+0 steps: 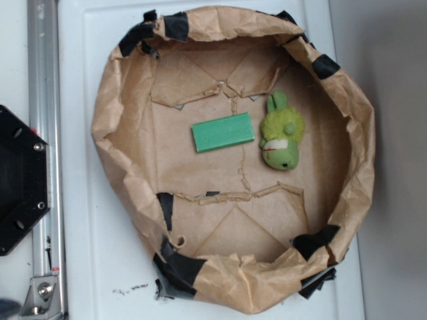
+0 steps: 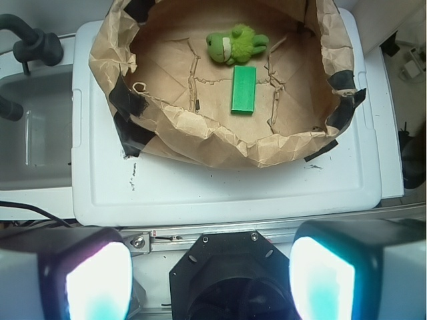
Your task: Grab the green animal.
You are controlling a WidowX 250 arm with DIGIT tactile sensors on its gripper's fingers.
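The green animal (image 1: 282, 132) (image 2: 235, 45) lies on the floor of a brown paper bowl (image 1: 120, 150) (image 2: 200, 137), just beside a flat green block (image 1: 223, 132) (image 2: 243, 89) but not touching it. The gripper (image 2: 210, 280) hangs well apart from both, on the near side of the bowl in the wrist view, its jaws spread wide and empty.

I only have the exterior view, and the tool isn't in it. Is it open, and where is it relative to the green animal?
Observer: The tool is open, fingers wide apart, nothing between them.
Operator: Is it over the bowl?
Observer: No. It hangs outside the paper bowl, above the black base. The green animal lies at the bowl's far side, beyond the green block.
Operator: Anything beside the white surface?
Observer: A clear tub with dark pipes adjoins it.
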